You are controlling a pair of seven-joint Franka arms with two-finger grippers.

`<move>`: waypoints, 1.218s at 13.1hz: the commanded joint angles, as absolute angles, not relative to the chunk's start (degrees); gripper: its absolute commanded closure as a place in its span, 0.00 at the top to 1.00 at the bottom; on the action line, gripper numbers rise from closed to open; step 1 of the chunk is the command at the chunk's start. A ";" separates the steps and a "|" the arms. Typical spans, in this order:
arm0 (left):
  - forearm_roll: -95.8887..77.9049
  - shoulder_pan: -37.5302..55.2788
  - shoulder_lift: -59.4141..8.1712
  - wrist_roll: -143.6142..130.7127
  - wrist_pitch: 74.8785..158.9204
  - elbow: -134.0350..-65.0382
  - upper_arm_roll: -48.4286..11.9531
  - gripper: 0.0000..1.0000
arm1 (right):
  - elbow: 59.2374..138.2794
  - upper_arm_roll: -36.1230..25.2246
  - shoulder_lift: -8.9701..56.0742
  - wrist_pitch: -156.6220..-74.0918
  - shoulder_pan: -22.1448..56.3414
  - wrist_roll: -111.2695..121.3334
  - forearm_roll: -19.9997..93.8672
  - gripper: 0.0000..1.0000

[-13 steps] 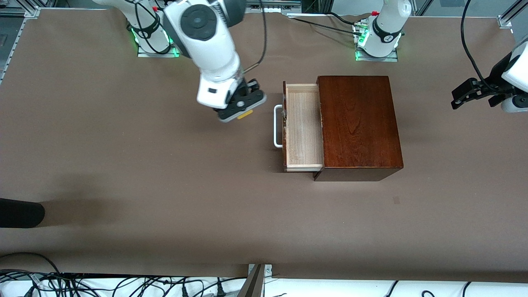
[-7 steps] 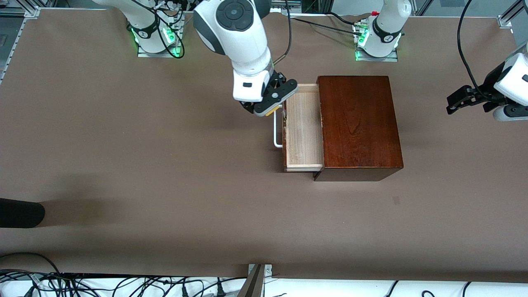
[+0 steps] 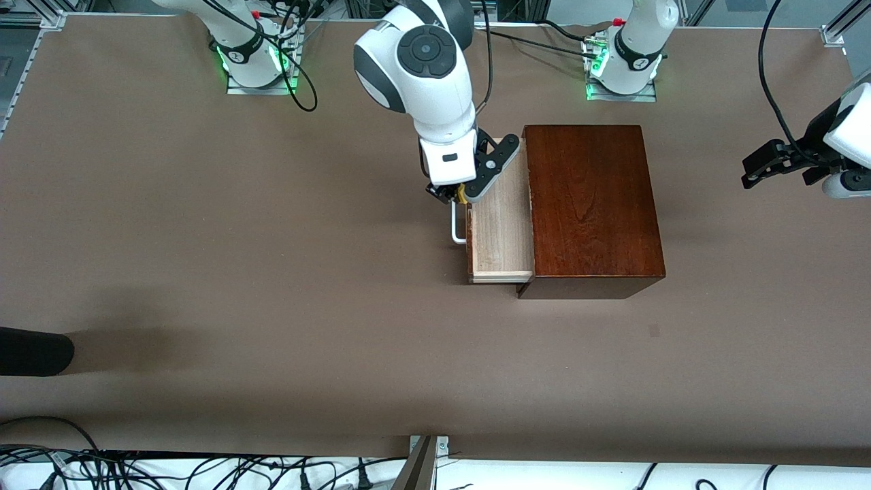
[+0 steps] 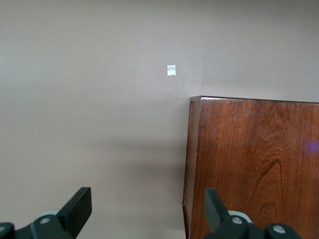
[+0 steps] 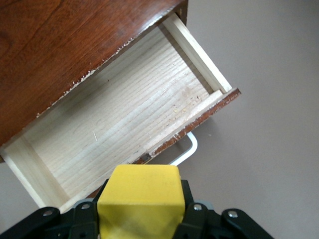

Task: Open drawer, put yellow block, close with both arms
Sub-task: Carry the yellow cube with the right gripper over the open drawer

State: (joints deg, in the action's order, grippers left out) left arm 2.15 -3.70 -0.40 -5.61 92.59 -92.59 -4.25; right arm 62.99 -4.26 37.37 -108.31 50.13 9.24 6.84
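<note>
Tabletop [image 3: 204,272] of plain brown covers the whole scene and carries a glossy mahogany-coloured wooden box [image 3: 592,204] near the left arm's base. Out of the box, toward the right arm's end of the tabletop, stands the open drawer [image 3: 500,235], a pale light-wood tray with a dark reddish-brown front and a white U-shaped bar handle [image 3: 457,228]; the tray's floor is bare in the right wrist view. The right arm, white with dark grey joints, reaches from its green-lit base to hang its black two-finger right claw [image 3: 461,195] over the drawer's front edge, just above the handle. That claw is pinching the small bright yellow cube [image 5: 139,201], which fills the near part of the right wrist view with the drawer tray below it. The left arm waits at its own end of the tabletop, its left claw [image 4: 148,206] spread wide in the air with nothing between its fingers, over the bare surface beside the box.
</note>
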 commanded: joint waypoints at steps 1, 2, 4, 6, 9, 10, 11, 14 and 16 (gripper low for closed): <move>1.85 -3.52 -1.05 -4.75 91.32 -90.88 -3.96 1.00 | 59.33 -4.04 38.67 -105.12 50.54 15.18 5.27 0.00; 1.85 -3.52 -1.05 -4.66 91.32 -90.79 -3.96 1.00 | 59.07 -3.96 38.67 -104.94 50.54 17.90 5.36 0.00; 1.76 -3.52 -1.05 -4.66 91.41 -90.88 -3.96 1.00 | 58.80 -3.96 39.28 -105.29 51.24 22.21 5.27 0.00; 1.76 -3.52 -1.05 -4.66 91.32 -90.88 -3.96 1.00 | 57.14 -3.87 40.86 -105.56 51.50 24.16 5.36 0.00; 1.76 -3.52 -1.05 -4.66 91.32 -90.88 -3.96 1.00 | 55.64 -4.04 43.67 -106.87 53.87 26.01 4.75 0.00; 1.76 -3.52 -1.05 -4.66 91.32 -90.88 -3.96 1.00 | 55.63 -4.13 44.20 -107.75 54.57 26.02 4.49 0.00; 1.76 -3.52 -1.05 -4.66 91.32 -90.88 -3.96 1.00 | 55.63 -4.04 44.82 -108.28 54.58 26.02 4.48 0.00; 1.76 -3.52 -1.05 -4.66 91.23 -90.88 -3.96 1.00 | 55.63 -4.30 46.49 -110.65 55.28 27.67 3.87 0.00; 1.76 -3.43 -1.05 -4.66 91.32 -90.88 -4.04 1.00 | 55.72 -4.13 47.11 -111.88 55.46 29.61 2.81 0.00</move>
